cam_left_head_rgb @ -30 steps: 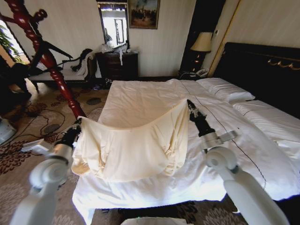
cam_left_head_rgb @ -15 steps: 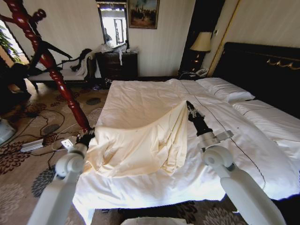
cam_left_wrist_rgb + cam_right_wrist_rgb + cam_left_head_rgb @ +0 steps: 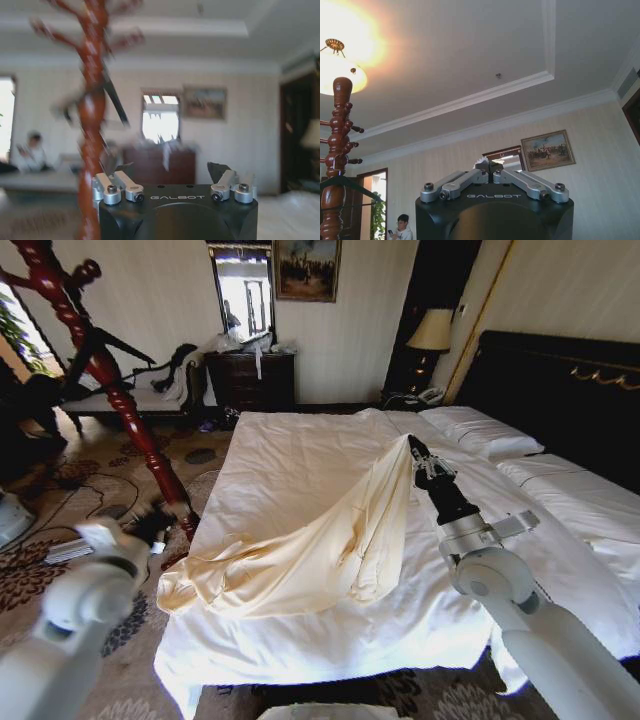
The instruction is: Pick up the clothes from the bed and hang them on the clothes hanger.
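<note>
The top (image 3: pixel 310 540) is being held up over the bed (image 3: pixel 300 440) by one corner, pinched in the right gripper (image 3: pixel 415 448); the rest is sagging onto the sheet. The left gripper (image 3: pixel 172 175) is spread, holding nothing, near the stand (image 3: pixel 120 410). Risk: w/ only one pinch, fabric is liable to be dragged or dropped.

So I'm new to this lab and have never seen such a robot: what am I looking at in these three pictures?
A two-armed robot stands at a bed. The wide picture comes from a camera on its head; the other two come from cameras on its wrists, looking past each gripper. The right gripper is shut on a corner of the cream top, lifting it while the rest lies on the sheets. The left gripper is open and holds nothing, beside the red-brown coat stand, where a black hanger hangs.
</note>
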